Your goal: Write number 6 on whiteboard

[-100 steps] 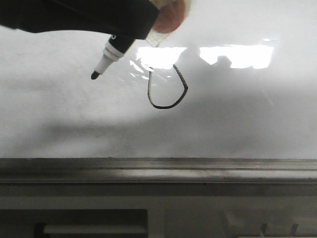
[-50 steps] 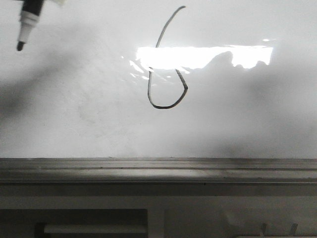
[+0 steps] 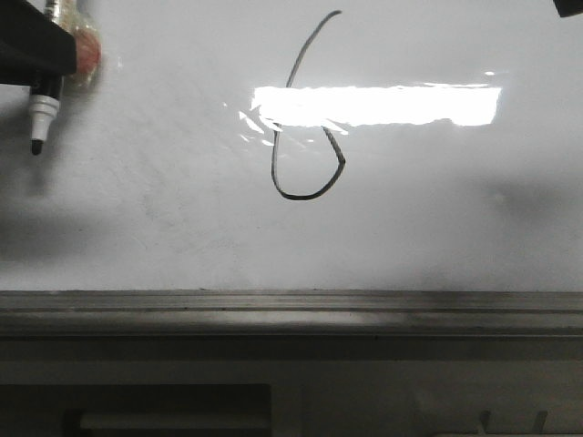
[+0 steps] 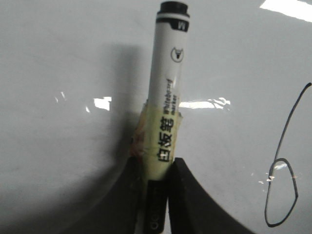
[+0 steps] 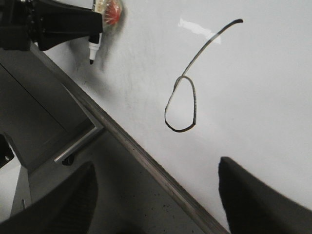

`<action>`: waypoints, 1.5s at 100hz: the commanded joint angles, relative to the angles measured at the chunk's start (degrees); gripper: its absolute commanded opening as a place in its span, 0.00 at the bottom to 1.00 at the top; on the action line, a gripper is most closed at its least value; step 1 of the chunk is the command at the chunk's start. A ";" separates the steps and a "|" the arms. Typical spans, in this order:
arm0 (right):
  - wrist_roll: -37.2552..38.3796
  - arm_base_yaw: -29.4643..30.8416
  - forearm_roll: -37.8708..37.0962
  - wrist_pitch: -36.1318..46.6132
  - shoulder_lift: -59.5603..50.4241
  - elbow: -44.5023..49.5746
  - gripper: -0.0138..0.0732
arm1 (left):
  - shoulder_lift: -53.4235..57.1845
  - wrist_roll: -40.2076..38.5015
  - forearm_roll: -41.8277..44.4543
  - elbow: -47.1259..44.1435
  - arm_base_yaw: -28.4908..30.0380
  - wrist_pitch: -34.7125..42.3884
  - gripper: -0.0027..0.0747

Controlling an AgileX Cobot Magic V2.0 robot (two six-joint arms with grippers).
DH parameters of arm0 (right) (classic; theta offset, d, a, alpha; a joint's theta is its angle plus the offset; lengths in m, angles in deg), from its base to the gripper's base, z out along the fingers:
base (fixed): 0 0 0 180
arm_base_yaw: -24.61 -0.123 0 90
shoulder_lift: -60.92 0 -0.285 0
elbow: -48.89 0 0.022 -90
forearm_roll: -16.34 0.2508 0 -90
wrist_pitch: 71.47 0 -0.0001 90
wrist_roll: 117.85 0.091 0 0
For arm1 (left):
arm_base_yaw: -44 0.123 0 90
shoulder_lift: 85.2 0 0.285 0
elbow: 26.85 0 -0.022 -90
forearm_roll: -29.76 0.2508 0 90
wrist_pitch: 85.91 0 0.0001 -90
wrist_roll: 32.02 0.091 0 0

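The number 6 (image 3: 276, 173) is a thin black line on the whiteboard (image 3: 437, 218), with a long curved stem and a pointed loop. It also shows in the left wrist view (image 4: 266, 209) and the right wrist view (image 5: 179, 130). My left gripper (image 4: 157, 168) is shut on a white whiteboard marker (image 4: 168, 87) wrapped in yellowish tape. In the front view the left gripper (image 3: 32, 50) is at the far upper left, with the marker (image 3: 42, 107) pointing down, well left of the 6. My right gripper (image 5: 156, 163) is open and empty over the board's lower edge.
A grey metal ledge (image 3: 291, 309) runs along the whiteboard's lower edge, with a darker panel and a handle bar (image 3: 173, 421) below it. A bright light reflection (image 3: 383, 105) crosses the board and the 6's stem. A dark corner (image 3: 571, 7) shows at the top right.
My left gripper has carried the marker from in front of the 6's stem to the far left, uncovering the whole 6. The shadows on the board have moved away.
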 commanded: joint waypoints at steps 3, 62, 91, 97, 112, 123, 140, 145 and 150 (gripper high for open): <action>-0.62 0.38 2.40 2.83 -0.38 -1.31 0.70 | -2.28 -0.58 1.12 3.43 0.16 1.08 0.01; -0.62 0.38 2.40 2.17 -0.38 -1.31 0.70 | -4.46 -0.39 1.21 4.36 0.16 0.51 0.46; -0.62 0.38 2.40 1.66 -0.51 -1.31 0.70 | 0.45 4.18 5.26 4.36 0.16 -0.79 0.77; -0.62 0.38 2.40 1.28 -0.51 -1.31 0.70 | 2.98 6.54 5.26 3.81 0.16 -0.90 0.77; -0.62 0.38 2.63 0.25 -0.51 -1.31 0.70 | 10.45 11.91 5.26 1.40 0.16 -3.64 0.77; -0.62 0.38 4.25 0.98 -1.95 -0.92 0.68 | 16.57 15.76 5.63 -0.78 0.16 -8.00 0.76; -0.62 0.38 4.38 7.90 -9.88 3.24 0.33 | 25.11 17.76 5.63 -4.87 0.16 -12.44 0.55; -0.62 0.38 4.38 10.42 -13.01 5.49 0.19 | 27.37 17.76 5.63 -6.26 0.16 -12.67 0.41; -1.11 0.38 4.38 12.60 -16.37 7.75 0.08 | 29.49 17.76 5.63 -7.77 0.16 -12.79 0.23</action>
